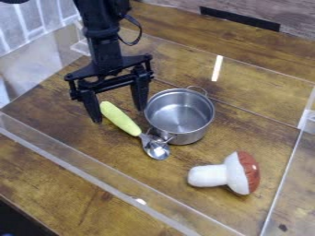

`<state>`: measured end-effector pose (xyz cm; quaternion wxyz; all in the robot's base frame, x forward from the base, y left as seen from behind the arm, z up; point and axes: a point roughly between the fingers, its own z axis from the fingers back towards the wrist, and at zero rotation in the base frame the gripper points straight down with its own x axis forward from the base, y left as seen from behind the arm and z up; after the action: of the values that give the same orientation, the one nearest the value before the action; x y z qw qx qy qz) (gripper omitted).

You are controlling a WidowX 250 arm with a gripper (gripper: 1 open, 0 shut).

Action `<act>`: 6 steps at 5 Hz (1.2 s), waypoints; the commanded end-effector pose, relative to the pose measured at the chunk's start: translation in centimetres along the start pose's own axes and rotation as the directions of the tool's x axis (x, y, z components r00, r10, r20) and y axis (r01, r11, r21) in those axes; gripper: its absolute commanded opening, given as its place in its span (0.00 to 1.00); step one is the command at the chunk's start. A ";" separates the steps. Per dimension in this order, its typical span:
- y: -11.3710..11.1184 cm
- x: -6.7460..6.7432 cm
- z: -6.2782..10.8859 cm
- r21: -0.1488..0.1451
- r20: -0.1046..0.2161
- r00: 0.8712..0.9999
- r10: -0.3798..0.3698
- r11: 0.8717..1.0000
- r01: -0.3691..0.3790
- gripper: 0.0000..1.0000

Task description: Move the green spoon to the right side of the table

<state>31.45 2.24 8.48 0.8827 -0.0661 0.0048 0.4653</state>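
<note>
The green spoon (128, 123) lies on the table (74, 175), its yellow-green handle pointing up-left and its silver bowl (155, 148) down-right against the pot. My gripper (118, 110) hangs straight down over the handle's upper end, open wide. One dark finger (96, 109) stands to the left of the handle and the other (139, 100) to its right, between handle and pot. The tips look just above the wood; I cannot tell whether they touch anything. Nothing is held.
A round steel pot (180, 115) stands immediately right of the spoon. A toy mushroom (227, 172) with a red cap lies at lower right. Low clear plastic walls (87, 163) edge the tabletop. Bare planks lie at right beyond the pot.
</note>
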 end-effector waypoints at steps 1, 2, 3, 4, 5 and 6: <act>-0.9 2.2 1.6 -0.064 0.037 0.997 0.064 0.996 -0.062 1.00; -0.3 1.9 0.4 -0.081 0.041 0.981 0.188 0.980 -0.184 1.00; -0.1 2.6 -1.8 -0.094 0.042 0.956 0.291 0.954 -0.286 1.00; -0.1 3.6 -3.5 -0.101 0.043 0.935 0.352 0.933 -0.346 1.00; 0.1 4.5 -2.4 -0.106 0.039 0.942 0.334 0.939 -0.329 1.00; -0.1 5.2 -1.2 -0.111 0.030 0.947 0.318 0.943 -0.313 1.00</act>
<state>33.89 5.39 5.01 0.7981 -0.0877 -0.0008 0.5961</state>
